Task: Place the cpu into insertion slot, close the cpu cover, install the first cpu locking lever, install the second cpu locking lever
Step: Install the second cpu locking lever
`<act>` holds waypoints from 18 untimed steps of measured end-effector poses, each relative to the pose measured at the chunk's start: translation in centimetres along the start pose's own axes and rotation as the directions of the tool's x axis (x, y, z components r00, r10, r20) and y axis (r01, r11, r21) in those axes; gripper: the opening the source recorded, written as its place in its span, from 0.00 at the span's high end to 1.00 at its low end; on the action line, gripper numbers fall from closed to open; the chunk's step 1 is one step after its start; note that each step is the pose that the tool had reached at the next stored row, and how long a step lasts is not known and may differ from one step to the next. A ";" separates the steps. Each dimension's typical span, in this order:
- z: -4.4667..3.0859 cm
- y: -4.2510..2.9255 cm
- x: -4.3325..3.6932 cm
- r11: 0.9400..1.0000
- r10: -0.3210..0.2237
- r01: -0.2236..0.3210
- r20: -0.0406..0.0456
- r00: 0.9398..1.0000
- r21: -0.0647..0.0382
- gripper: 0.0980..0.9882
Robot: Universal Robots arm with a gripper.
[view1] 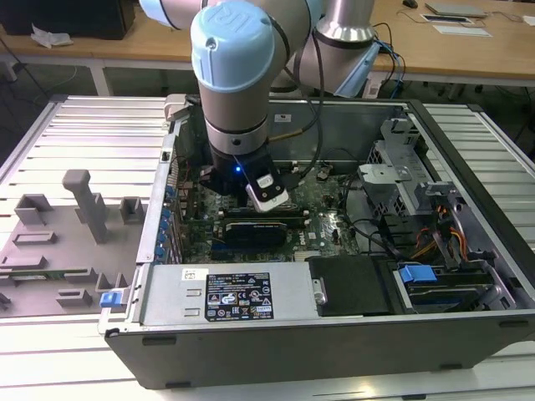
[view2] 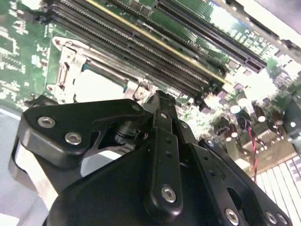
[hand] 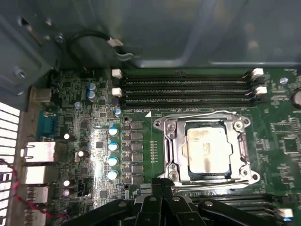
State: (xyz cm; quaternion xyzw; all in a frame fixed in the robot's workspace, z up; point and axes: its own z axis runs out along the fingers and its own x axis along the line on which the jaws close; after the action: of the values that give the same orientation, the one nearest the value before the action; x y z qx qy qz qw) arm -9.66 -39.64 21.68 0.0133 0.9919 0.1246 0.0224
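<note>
The cpu (hand: 208,149) lies flat in the insertion slot (hand: 185,162), its silvery top showing through the cut-out of the cpu cover (hand: 171,146), which is folded down over it. A thin wire lever (hand: 197,114) runs along the frame's side toward the memory slots. My gripper (hand: 160,181) is shut with nothing between its fingers, the tips just off the socket's edge on the side away from the memory slots. In the second wrist view the gripper (view2: 159,96) hovers beside the cpu (view2: 96,87). In the exterior view the arm's wrist (view1: 238,100) reaches down into the open computer case.
Long black memory slots (hand: 188,87) border the socket, with the case wall (hand: 188,33) behind them. Blue capacitors (hand: 113,146) and rear ports (hand: 40,153) stand near the socket. In the exterior view a power supply (view1: 242,292), drive cage (view1: 393,167) and grey fixture tray (view1: 75,225) surround the work.
</note>
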 end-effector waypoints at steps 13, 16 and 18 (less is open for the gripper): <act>-0.14 0.14 -3.10 1.000 0.011 -0.011 -0.004 1.000 0.006 0.99; 0.06 0.87 -3.50 0.999 0.011 -0.010 -0.006 1.000 0.040 0.99; 0.23 1.50 -3.60 0.999 0.010 -0.010 -0.006 1.000 0.052 0.99</act>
State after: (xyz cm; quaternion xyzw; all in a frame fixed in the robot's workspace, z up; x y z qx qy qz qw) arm -6.02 -38.25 21.98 0.0184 0.9948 0.0989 0.0182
